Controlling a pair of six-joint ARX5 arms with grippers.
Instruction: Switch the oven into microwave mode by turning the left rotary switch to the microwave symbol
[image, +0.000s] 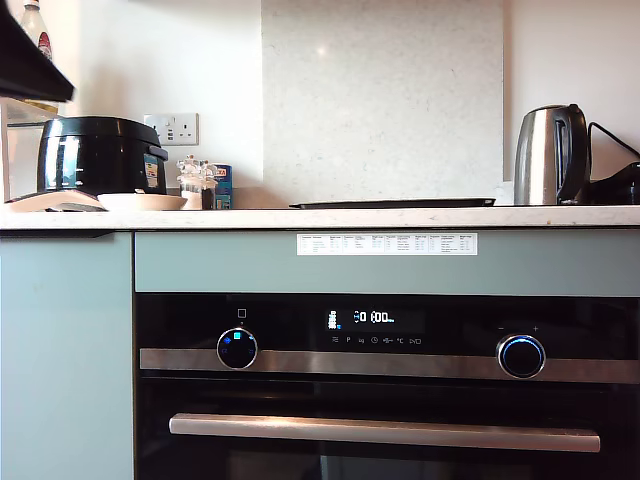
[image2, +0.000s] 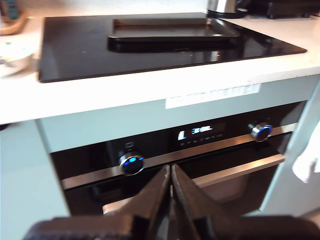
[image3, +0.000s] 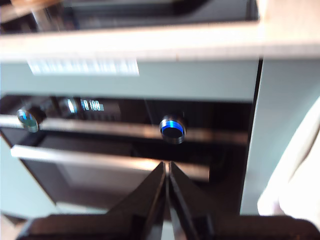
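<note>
My first gripper (image2: 170, 172) was right up close, fingers pinched together on nothing, well short of the oven (image: 400, 395). My second gripper (image3: 166, 170) was the same, closed and empty. The left rotary switch (image: 237, 348) sat on the steel strip toward the exterior view's left, under its square mark, glowing blue.

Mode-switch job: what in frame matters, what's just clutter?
Job:
- oven
- left rotary switch, under the square mark
- my first gripper, shut, off the knob
- my second gripper, shut

Clutter:
- plus/minus knob
- kettle
- black cooker
- baking tray
</note>
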